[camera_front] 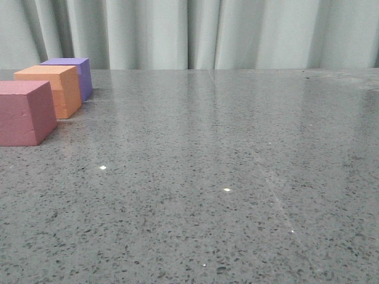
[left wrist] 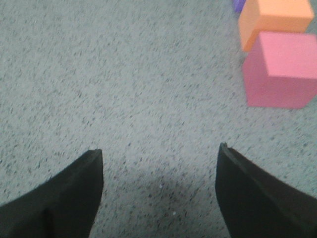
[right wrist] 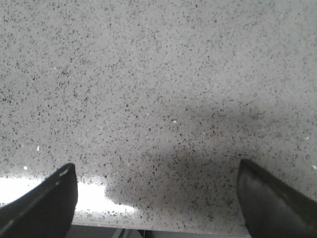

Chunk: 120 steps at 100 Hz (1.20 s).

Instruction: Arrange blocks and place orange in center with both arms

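Note:
Three foam cubes stand in a row at the table's far left in the front view: the pink-red block (camera_front: 23,112) nearest, the orange block (camera_front: 52,89) behind it in the middle, the purple block (camera_front: 77,74) farthest. In the left wrist view the pink-red block (left wrist: 282,69) and the orange block (left wrist: 272,20) show, with a sliver of the purple block (left wrist: 238,5). My left gripper (left wrist: 161,151) is open over bare table, apart from the cubes. My right gripper (right wrist: 156,168) is open over bare table near the table's edge. Neither gripper shows in the front view.
The speckled grey stone table (camera_front: 225,177) runs wide to the right of the cubes. A pale curtain (camera_front: 195,32) hangs behind the far edge. The table's edge (right wrist: 158,229) shows between the fingers in the right wrist view.

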Motion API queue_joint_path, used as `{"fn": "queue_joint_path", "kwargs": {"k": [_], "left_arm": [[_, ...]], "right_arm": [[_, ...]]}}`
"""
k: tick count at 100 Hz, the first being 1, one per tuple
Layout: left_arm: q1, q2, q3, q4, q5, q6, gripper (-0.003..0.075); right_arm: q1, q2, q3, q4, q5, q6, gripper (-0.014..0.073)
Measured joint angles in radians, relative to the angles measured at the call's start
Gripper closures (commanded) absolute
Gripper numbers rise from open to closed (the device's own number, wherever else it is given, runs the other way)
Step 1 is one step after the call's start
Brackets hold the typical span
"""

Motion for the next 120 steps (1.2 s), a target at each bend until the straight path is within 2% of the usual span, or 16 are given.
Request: {"fn": "queue_joint_path", "kwargs": {"k": [47,55,62,69,83,84,91,120], "left_arm": [[0.000,0.000,0.002,0.000,0.031,0.000,0.0260],[0.000,0.000,0.002,0.000,0.031,0.000,0.0281],[0.000,0.000,0.002,0.000,0.031,0.000,0.0335],[0.000,0.000,0.002,0.000,0.031,0.000,0.0415],[0.000,0.000,0.002,0.000,0.031,0.000,0.0613],[0.000,0.000,0.002,0.000,0.031,0.000,0.0633],[0.000,-0.002,0.002,0.000,0.031,0.000,0.0729],[0.000,-0.004,0.002,0.000,0.031,0.000,0.0739]], "right_arm": [[0.000,0.000,0.000,0.016,0.008,0.000,-0.0038],[0.000,0.000,0.000,0.016,0.008,0.000,-0.0020],[0.000,0.000,0.000,0.016,0.008,0.000,0.0045],[0.000,0.000,0.000,0.016,0.008,0.000,0.0161],[0.000,0.000,0.000,0.016,0.008,0.000,0.0491],[0.000,0.000,0.000,0.016,0.008,0.000,0.0540],[0.000,0.000,0.000,0.016,0.008,0.000,0.0670],[0.000,0.000,0.000,0.016,0.008,0.000,0.0661]]}}
